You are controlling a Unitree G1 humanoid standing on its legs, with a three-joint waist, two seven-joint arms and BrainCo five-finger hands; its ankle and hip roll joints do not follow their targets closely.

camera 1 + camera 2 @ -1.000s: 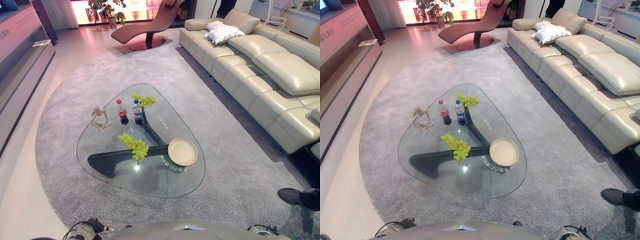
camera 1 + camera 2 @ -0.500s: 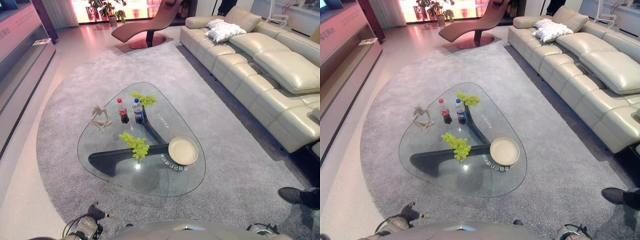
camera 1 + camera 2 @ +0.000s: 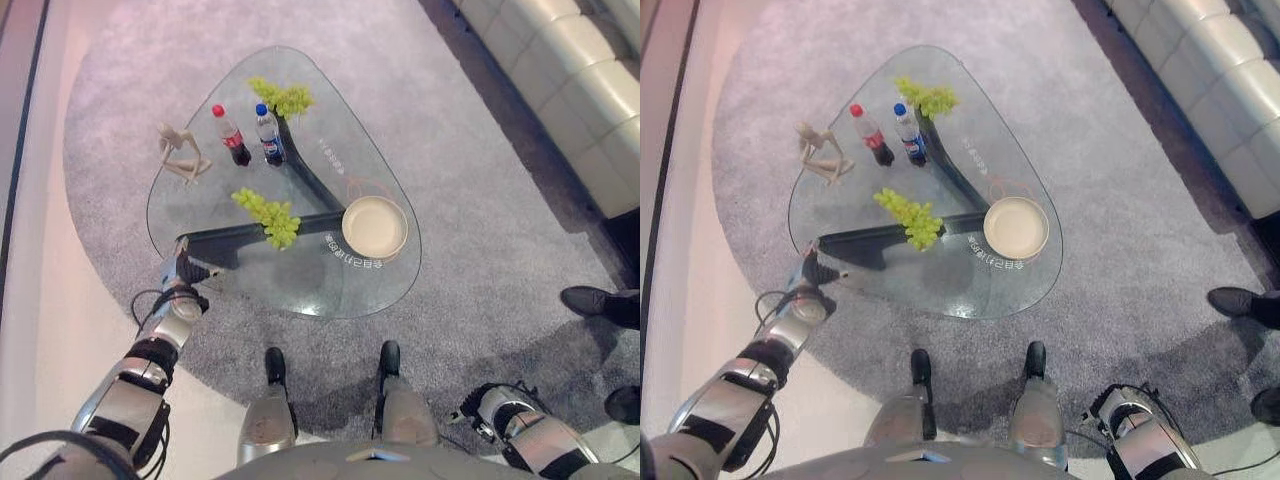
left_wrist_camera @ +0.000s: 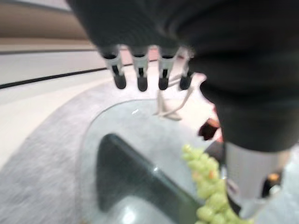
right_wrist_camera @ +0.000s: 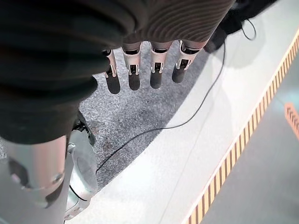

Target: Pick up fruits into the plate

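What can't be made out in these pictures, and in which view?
- Far bunch of grapes: eye views, too small to count its grapes.
- Near bunch of grapes: left wrist view, blurred and partly behind the left hand thumb.
- Bottles: labels too small in the eye views.
- Person's shoe: cut off by the edge; the person unseen.
- Right hand: hanging by the robot's leg.

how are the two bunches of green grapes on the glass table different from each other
The near grape bunch lies mid-table, over the table's dark base and just left of the plate. The far grape bunch lies by the table's far edge, behind the two bottles. The near bunch stretches out long; the far one looks more clumped. Both are light green, rest on the glass table, and neither is in the plate.
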